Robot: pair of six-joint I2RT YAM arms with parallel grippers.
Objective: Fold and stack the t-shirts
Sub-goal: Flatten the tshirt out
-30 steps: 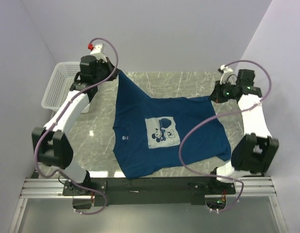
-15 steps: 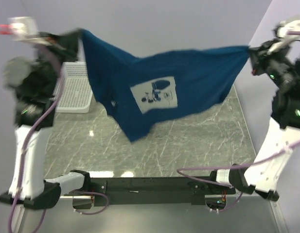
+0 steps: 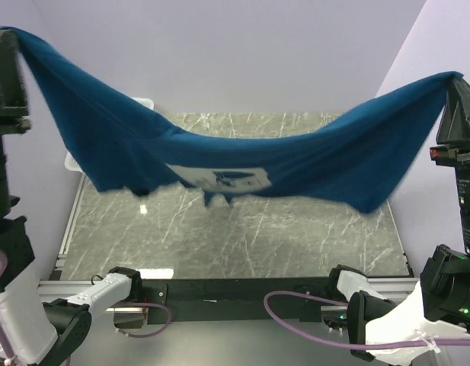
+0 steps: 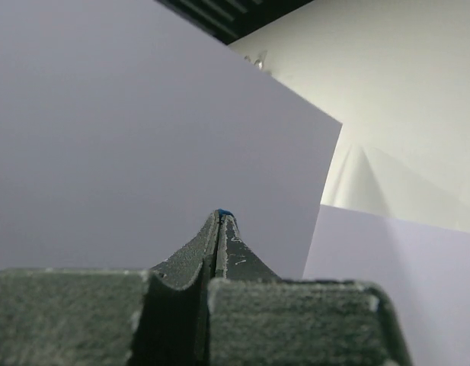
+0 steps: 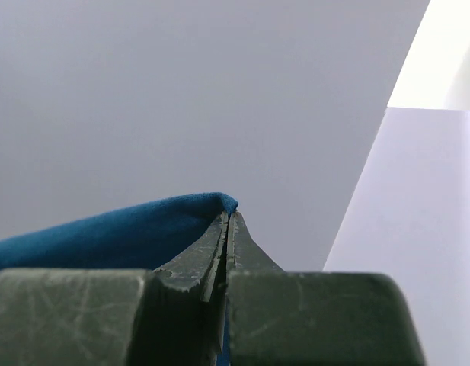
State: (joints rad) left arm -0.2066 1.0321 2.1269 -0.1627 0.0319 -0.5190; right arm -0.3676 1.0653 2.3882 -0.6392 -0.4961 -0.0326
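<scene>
A dark navy-blue t-shirt (image 3: 242, 160) hangs stretched in the air between both arms, sagging in the middle above the marble table, its pale print (image 3: 223, 177) facing the top camera. My left gripper (image 3: 7, 34) is raised high at the far left, shut on one corner of the t-shirt; in the left wrist view only a sliver of blue cloth (image 4: 224, 213) shows at the tips of the left gripper (image 4: 222, 219). My right gripper (image 3: 457, 80) is raised at the far right, shut on the opposite corner, with the blue fabric (image 5: 120, 232) draping left of the right gripper (image 5: 229, 217).
A white mesh basket (image 3: 75, 158) stands at the table's back left, mostly hidden behind the hanging cloth. The grey marble table (image 3: 242, 236) lies below, walled in by lilac panels on three sides.
Both arms have lifted the t-shirt from lying flat on the table to high in the air and spread further apart, so the cloth now hangs stretched wide between them.
</scene>
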